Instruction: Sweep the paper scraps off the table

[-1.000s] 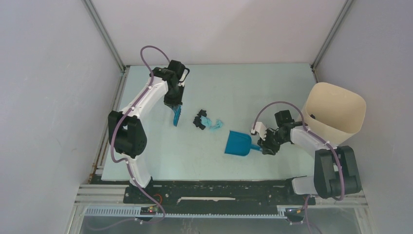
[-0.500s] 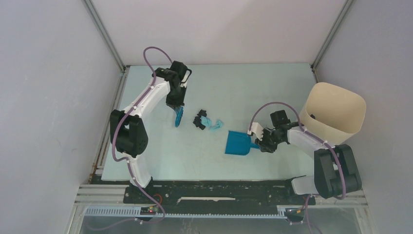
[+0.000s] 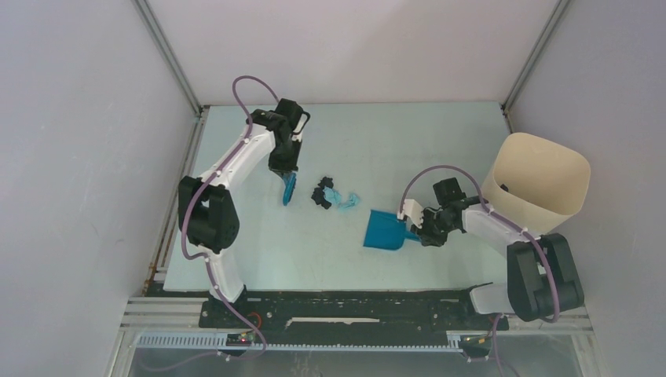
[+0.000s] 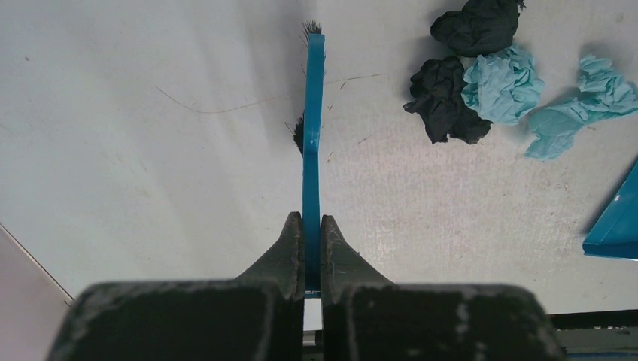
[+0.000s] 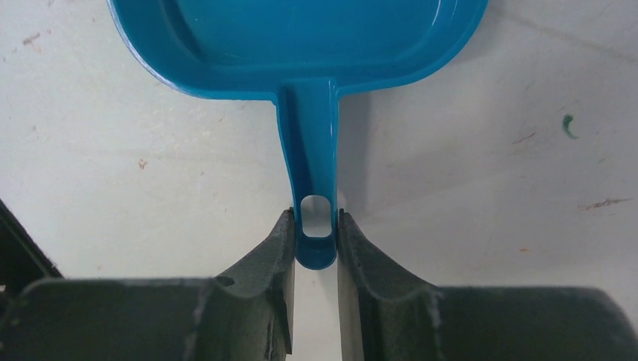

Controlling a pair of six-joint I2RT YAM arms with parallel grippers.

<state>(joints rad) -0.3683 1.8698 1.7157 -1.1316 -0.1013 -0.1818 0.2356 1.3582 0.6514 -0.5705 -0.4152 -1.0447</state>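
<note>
- Left tool clamps one slim blue plastic hand brush, its long axis crosswise to the sweep.
- Crumpled paper scraps, two black and about two light blue, lie on the pale counter just right of it, nearest this arm.
- One blue plastic dustpan waits beyond them, right tool pinching its handle tip.

A robotics lab test cell: plain grey panel walls, aluminium frame posts, pale green table.
</note>
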